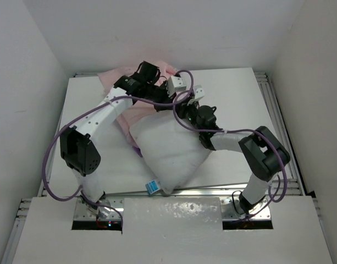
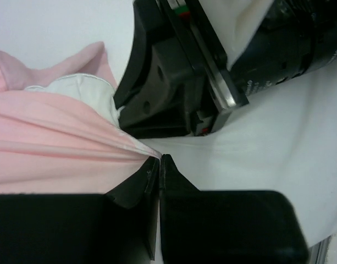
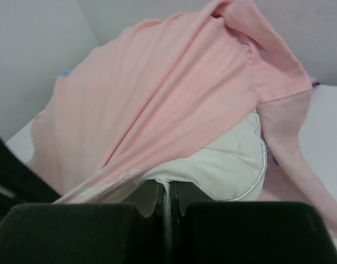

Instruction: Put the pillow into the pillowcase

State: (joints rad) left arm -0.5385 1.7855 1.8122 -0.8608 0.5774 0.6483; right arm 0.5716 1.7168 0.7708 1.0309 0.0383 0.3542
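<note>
The plump white stuffed pillow (image 1: 169,147) lies on the white table (image 1: 239,99), its far end tucked under the thin pale-pink fabric pillowcase (image 3: 157,99). The left hand (image 2: 159,163) and right hand (image 3: 168,193) are each closed tight, the left pinching the case's hem and the right the pillow's edge at that far end. Best, I judge, to draw the hem evenly toward the pillow's near corner, with the mouth spread so nothing bunches.

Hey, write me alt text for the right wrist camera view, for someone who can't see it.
The right gripper, fingers shut, pinches the edge of a white pillow, under a pale pink pillowcase that drapes up and over it. One rounded corner of the pillow pokes out below the fabric.
</note>
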